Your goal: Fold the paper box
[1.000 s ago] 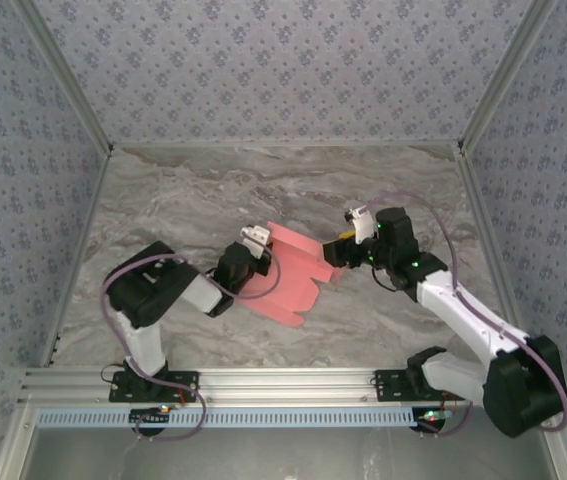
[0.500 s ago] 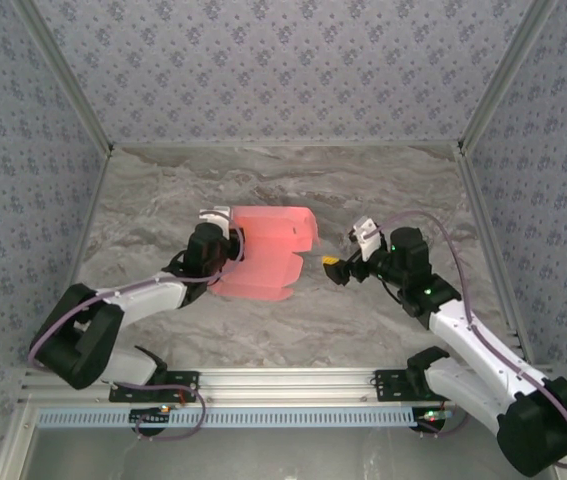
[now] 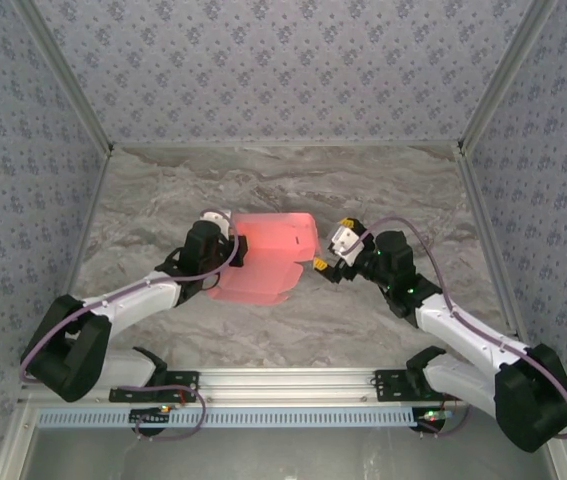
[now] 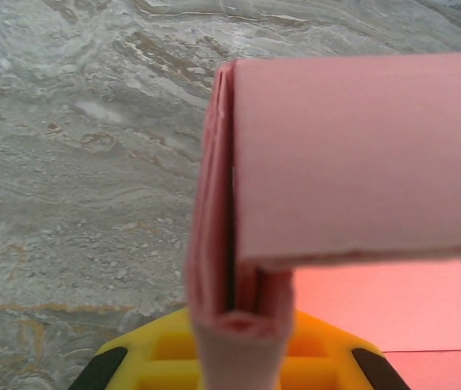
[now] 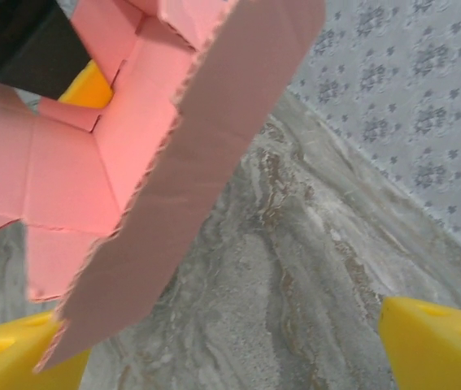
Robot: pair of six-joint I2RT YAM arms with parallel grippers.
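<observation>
Here, paper box [image 3: 273,240], marble table [image 3: 383,185], patterned walls [image 3: 283,70]

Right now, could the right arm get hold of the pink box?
Probably yes: the right tool is open at the right edge of the box, with nothing between them, while the left tool holds the other side.

Table [image 3: 383,185]: grey marble-veined top. Paper box [image 3: 263,250] sits near centre, its lower flaps apparently resting on the surface and its upper panel raised off it.
</observation>
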